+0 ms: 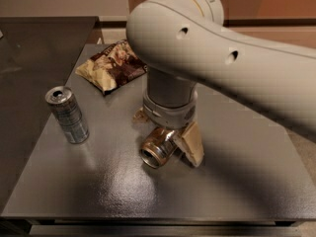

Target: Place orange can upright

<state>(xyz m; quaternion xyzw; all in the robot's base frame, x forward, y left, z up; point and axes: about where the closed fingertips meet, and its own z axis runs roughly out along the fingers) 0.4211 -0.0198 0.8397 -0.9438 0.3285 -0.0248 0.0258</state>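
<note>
The hand is starting to close around the orange can, which is lying sideways mid-counter, away from every edge. Open surface is stretching in front; a silver can is standing well apart.

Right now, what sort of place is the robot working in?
Probably an office kitchen or lab: a dark table, a snack bag, a silver can, and the gripper at table centre, jaws starting to close around the orange can.

No text, brand or number can be read. The markings on the orange can, the snack bag and the silver can are illegible. The gripper sits over the orange can on the desk.
</note>
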